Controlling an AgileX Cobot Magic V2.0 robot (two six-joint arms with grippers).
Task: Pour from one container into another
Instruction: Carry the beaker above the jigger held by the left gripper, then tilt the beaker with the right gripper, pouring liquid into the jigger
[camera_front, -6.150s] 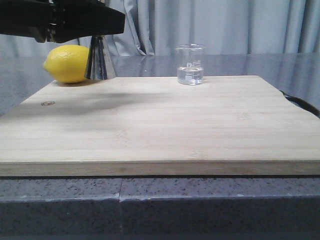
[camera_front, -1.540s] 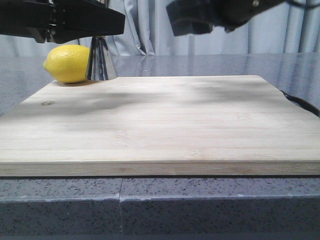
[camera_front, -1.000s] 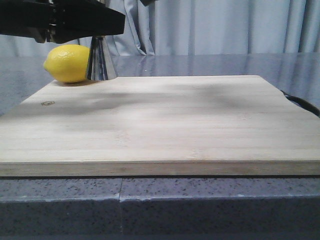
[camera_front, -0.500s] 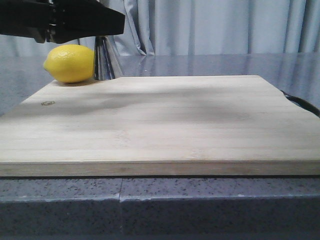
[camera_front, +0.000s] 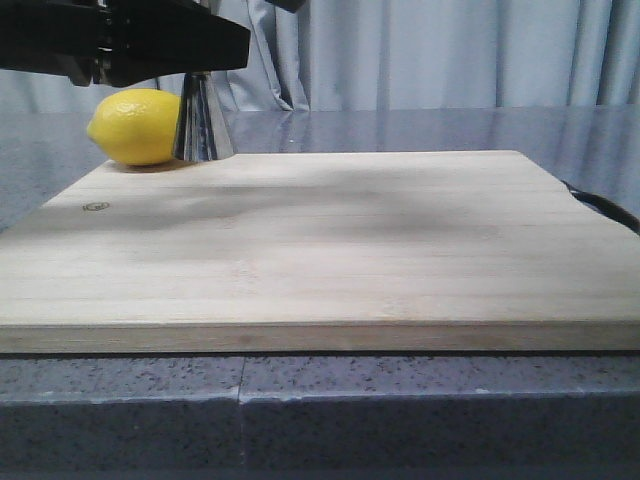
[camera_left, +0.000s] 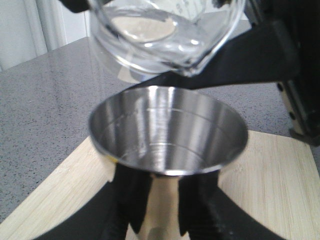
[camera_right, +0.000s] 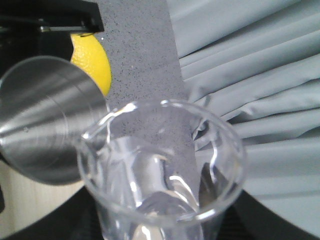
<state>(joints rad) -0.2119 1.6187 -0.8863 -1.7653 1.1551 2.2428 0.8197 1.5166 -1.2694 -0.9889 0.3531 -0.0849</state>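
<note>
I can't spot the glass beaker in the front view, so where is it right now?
The beaker is tilted just above the open mouth of the steel jigger in the left wrist view, lifted off the board, with the lemon just beyond the jigger.

no readable text anywhere; the small dark stamp (camera_front: 96, 207) on the cutting board (camera_front: 320, 250), nearer than the lemon (camera_front: 135, 127), is illegible.

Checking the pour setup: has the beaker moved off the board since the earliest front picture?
Yes. It has left the board's far edge and now tilts above the jigger.
</note>
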